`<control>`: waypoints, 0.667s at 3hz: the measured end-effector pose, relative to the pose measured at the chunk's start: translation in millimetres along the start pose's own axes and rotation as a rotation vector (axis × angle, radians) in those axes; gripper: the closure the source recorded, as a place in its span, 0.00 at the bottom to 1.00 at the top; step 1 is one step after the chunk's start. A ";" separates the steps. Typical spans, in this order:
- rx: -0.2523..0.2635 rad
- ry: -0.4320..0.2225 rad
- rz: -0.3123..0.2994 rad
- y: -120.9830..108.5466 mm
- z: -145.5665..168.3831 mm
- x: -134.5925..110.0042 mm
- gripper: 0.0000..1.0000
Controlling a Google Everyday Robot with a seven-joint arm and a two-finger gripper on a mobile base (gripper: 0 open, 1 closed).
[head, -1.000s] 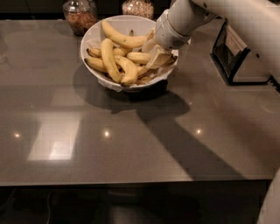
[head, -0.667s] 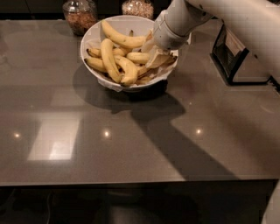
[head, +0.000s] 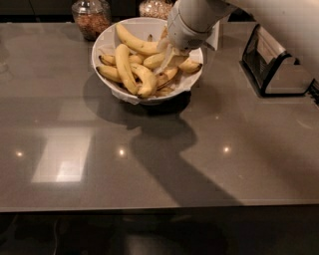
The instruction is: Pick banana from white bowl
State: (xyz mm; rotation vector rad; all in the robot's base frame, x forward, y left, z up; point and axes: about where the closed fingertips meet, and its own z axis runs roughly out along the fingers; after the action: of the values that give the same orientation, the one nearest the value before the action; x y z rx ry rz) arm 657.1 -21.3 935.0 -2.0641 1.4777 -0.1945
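Grey, glossy tabletop (head: 149, 164), filling most of the view; pale patches of reflected light on its near left part, and a broad dark shadow from under the bowl toward the near right edge.

White robot arm (head: 199, 17), entering at the upper right and slanting down and leftward over the far right side of the bowl.

White bowl (head: 105, 45), large, round and deep, at the far centre of the tabletop; white lining (head: 130, 97) folded over its rim, visible at the near left and near right.

Black and metal-coloured rack-like object (head: 273, 67), at the right of the tabletop, well apart from the bowl; exact kind not identifiable.

Bananas (head: 124, 67), yellow with brown tips and some dark spots, heaped inside the white bowl; long banana (head: 137, 46) laid across the back of the heap, others fanned toward the near rim, right-hand banana (head: 192, 65) just beside the gripper.

Two glass jars behind the bowl, at the far edge: left jar (head: 91, 17) with reddish-brown contents, right jar (head: 155, 7) with paler contents, partly hidden by the arm.

Gripper (head: 172, 59), pale, at the end of the arm, low in the right half of the bowl, in among the bananas; touching them or just above them, not distinguishable; closed.
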 end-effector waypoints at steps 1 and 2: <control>0.045 -0.002 0.015 -6.3 -29.3 0.6 1.00; 0.094 -0.039 0.041 -6.8 -61.5 10.0 1.00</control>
State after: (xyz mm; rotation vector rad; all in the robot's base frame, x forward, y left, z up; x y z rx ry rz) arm 639.4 -51.8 986.8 -1.9507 1.4583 -0.2022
